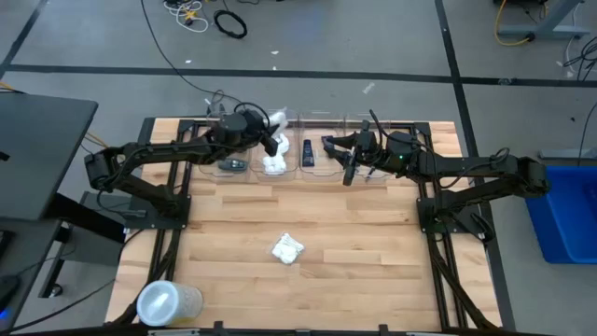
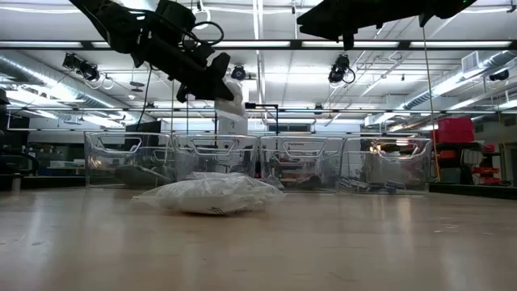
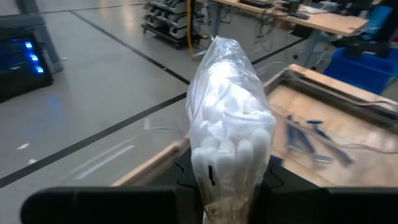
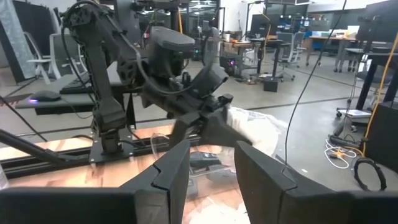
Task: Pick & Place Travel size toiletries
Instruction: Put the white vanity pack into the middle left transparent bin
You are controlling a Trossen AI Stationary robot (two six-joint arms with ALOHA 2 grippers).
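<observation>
Jaws of left gripper (image 1: 277,142) clamped on a white packet (image 3: 230,137), held above the clear bins (image 1: 317,154) at table's far edge | right gripper (image 4: 211,171) parted, empty, beside it | second packet (image 1: 287,249) mid-table | round container (image 1: 168,301) at near corner.

The high view looks straight down on the table (image 1: 308,219); the low view faces level across it — both share the bins (image 2: 307,162) at its far edge.
</observation>
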